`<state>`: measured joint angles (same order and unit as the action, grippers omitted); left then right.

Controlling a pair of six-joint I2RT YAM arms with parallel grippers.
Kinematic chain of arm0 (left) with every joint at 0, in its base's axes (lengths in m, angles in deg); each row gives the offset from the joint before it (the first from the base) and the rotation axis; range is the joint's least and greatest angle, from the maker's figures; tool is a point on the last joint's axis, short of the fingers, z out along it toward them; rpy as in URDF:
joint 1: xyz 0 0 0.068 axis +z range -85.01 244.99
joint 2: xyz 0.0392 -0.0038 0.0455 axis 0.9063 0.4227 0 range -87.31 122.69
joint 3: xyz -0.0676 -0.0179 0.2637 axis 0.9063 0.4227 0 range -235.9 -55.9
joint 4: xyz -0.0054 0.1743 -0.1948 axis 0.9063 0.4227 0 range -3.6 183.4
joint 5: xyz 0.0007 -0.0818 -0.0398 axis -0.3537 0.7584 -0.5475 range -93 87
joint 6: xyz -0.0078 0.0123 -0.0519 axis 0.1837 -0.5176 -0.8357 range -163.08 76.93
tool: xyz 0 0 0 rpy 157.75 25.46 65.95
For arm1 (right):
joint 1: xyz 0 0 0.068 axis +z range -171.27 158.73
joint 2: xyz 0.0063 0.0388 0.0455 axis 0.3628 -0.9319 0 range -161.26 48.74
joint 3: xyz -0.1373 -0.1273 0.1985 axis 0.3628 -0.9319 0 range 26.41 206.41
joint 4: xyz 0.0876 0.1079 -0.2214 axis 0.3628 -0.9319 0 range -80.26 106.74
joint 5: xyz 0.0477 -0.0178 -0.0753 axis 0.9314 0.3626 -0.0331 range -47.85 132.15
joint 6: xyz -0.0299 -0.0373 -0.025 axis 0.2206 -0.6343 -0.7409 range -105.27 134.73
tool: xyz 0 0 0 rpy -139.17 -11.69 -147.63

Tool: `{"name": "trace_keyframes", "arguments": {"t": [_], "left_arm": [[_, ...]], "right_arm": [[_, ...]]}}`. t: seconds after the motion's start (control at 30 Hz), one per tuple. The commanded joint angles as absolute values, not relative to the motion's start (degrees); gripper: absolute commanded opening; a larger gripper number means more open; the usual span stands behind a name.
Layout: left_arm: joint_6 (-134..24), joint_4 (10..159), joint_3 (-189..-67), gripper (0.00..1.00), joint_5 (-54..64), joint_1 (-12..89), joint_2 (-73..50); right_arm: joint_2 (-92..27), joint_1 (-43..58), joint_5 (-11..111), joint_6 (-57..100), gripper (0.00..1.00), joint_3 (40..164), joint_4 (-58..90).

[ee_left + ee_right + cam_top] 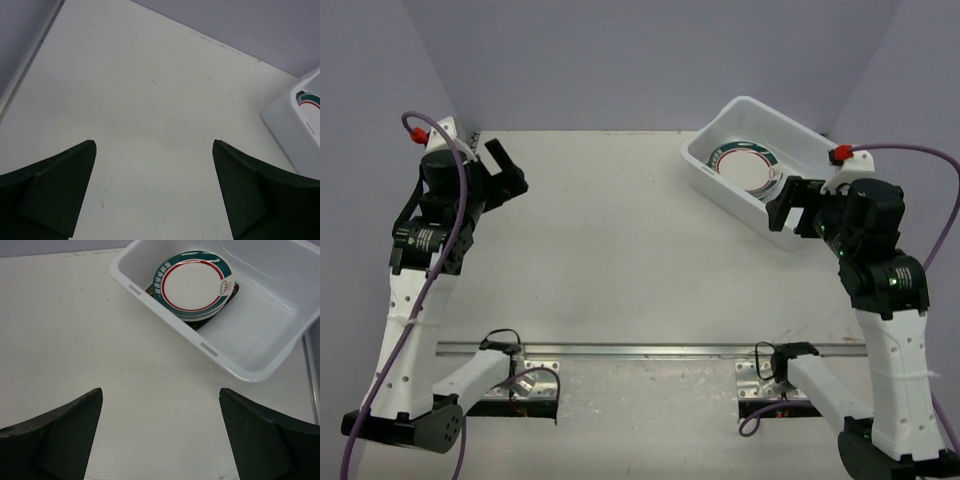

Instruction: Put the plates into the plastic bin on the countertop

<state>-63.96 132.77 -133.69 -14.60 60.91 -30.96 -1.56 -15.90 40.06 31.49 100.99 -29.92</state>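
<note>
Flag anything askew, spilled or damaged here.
Nothing stands out. The plates sit stacked inside the plastic bin, which lies angled on the countertop but intact. The left gripper and right gripper are open and empty.

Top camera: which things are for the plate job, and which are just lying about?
For the job: round teal-rimmed plates, black square plate beneath them, plastic bin, countertop.
Just there: metal rail, purple cable.

Glossy white plastic bin (pixel 255 335), glazed plates (pixel 192 282), matt countertop (pixel 100 340), perhaps laminate
</note>
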Motion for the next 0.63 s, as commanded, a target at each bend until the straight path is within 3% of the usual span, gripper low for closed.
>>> {"name": "trace_keyframes", "arguments": {"t": [0.0, 0.33, 0.6], "left_arm": [[-65.21, 133.3, -132.06, 1.0, -14.2, 56.15, -32.32], [-63.64, 134.91, -121.43, 1.0, -25.16, 52.07, -37.04], [-64.17, 135.27, -121.63, 1.0, -28.75, 51.81, -38.0]], "right_arm": [[9.35, -16.08, 39.2, 27.64, 0.99, 92.42, -26.81], [22.64, -16.09, 38.99, 26.34, 0.99, 86.44, -27.48], [22.81, -16.08, 39.52, 27.21, 0.99, 85.3, -27.64]]}}
